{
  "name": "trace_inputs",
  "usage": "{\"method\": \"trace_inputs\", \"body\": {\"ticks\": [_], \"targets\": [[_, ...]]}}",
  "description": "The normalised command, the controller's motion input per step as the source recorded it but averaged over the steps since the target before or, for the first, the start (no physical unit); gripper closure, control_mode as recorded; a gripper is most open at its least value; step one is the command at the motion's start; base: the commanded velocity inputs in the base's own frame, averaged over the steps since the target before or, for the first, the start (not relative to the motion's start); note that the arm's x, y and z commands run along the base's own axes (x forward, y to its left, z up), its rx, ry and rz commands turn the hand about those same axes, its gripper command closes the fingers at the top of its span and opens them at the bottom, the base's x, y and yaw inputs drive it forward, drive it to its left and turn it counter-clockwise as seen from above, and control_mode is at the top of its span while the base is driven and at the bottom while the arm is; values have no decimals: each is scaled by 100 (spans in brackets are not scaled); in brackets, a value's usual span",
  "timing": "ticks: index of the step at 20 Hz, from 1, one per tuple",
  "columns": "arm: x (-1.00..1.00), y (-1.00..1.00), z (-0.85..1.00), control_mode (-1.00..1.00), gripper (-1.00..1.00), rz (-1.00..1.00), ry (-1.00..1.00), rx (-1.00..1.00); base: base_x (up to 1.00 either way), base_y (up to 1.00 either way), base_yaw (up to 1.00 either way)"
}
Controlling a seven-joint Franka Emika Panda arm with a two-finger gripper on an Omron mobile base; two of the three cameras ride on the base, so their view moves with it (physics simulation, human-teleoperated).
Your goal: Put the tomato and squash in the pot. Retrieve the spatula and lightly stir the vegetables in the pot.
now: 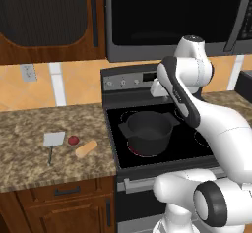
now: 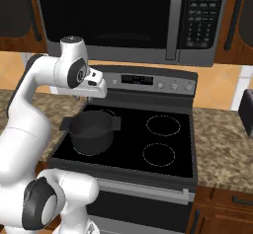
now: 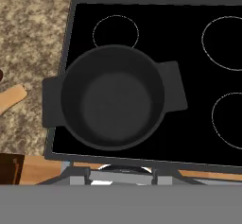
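Note:
The dark grey pot (image 1: 147,131) (image 2: 91,129) (image 3: 113,98) stands empty on the stove's front left burner. On the granite counter to its left lie the red tomato (image 1: 73,140), the tan squash (image 1: 86,149) (image 3: 10,99) and the spatula (image 1: 54,138), its pale square blade beside the tomato. My gripper (image 1: 158,87) (image 2: 95,86) hangs high above the pot's back side, facing down at it. Its fingers cannot be made out, and nothing is seen in them.
The black stovetop (image 2: 163,144) has free burners to the right of the pot. A microwave (image 2: 128,16) hangs close above the hand. The stove's control panel (image 2: 148,80) rises behind. A dark object (image 2: 247,107) stands on the right counter.

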Motion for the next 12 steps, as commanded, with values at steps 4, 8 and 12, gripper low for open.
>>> {"method": "trace_inputs", "body": {"ticks": [4, 8, 12], "targets": [[0, 11, 0, 100, -100, 0, 0, 0, 0, 32, 0], [0, 0, 0, 100, -100, 0, 0, 0, -2, 86, 0], [0, 0, 0, 100, -100, 0, 0, 0, 0, 60, 0]]}}
